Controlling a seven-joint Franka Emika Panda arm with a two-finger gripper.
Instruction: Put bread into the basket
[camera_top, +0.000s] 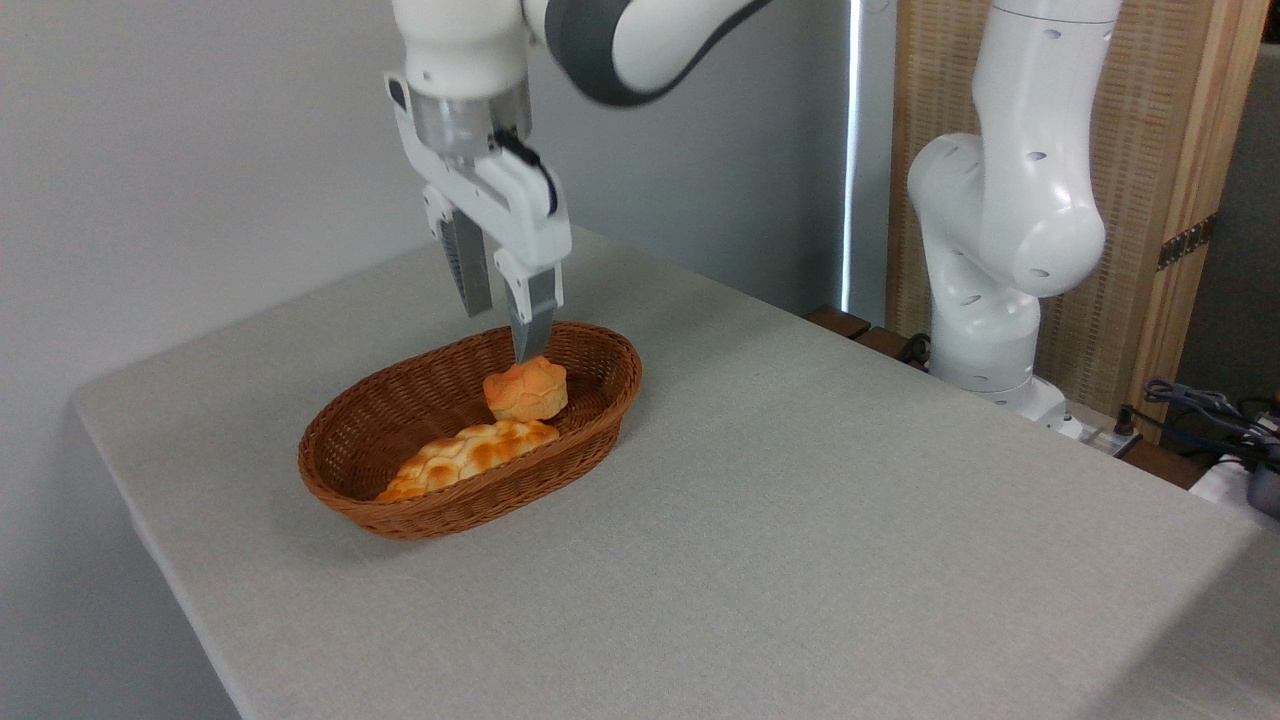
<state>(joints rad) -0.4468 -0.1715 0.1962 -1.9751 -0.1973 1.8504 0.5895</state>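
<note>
Camera: orange-golden knotted bread (526, 389) in basket (345, 470), hand (502, 325) spread above.

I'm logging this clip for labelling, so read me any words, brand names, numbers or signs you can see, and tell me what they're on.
None: no readable text anywhere in this view.
The arm's hand, the bun, the longer loaf, the basket and the table carry no lettering.
The cables at the right edge show no legible marking.

Flat golden loaf (465, 455) w/ bumpy crust; grey table (800, 520); cables (1200, 410) far right.
</note>
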